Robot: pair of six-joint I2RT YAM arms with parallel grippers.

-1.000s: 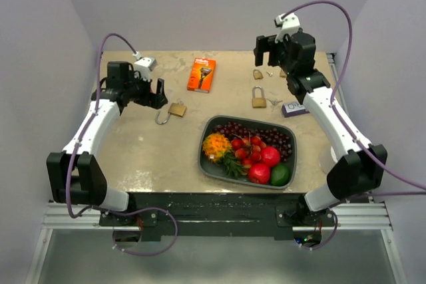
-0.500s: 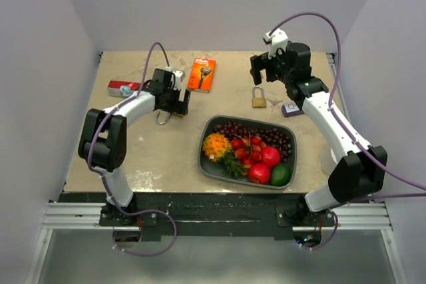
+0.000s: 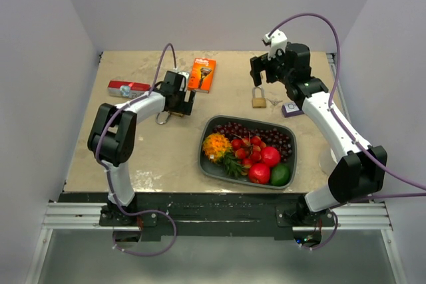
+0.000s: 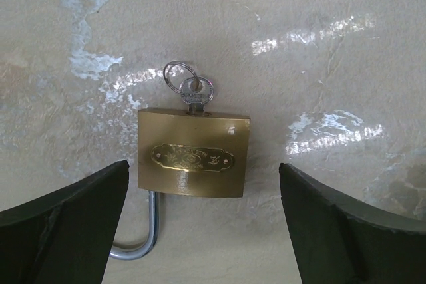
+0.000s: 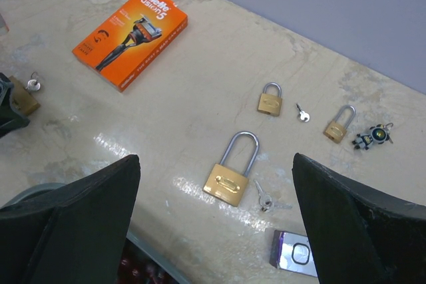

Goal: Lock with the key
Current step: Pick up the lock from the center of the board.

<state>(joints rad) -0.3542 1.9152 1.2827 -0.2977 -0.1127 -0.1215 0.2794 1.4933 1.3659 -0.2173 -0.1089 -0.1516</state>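
A brass padlock lies flat on the table with its steel shackle swung open and a key on a ring pushed into its keyhole. My left gripper hovers over it, open, one finger on each side of the body and touching nothing. In the top view the left gripper covers most of this padlock. My right gripper is open above a larger shut padlock with loose keys beside it.
An orange razor box lies behind the left gripper, a red packet to its left. A grey fruit tray sits front centre. Two small padlocks, a key, a toy figure and a purple box lie at right.
My left arm has swung right and down over the open padlock, uncovering the red packet. My right gripper came slightly forward and lower over the larger padlock. Both grippers stayed open.
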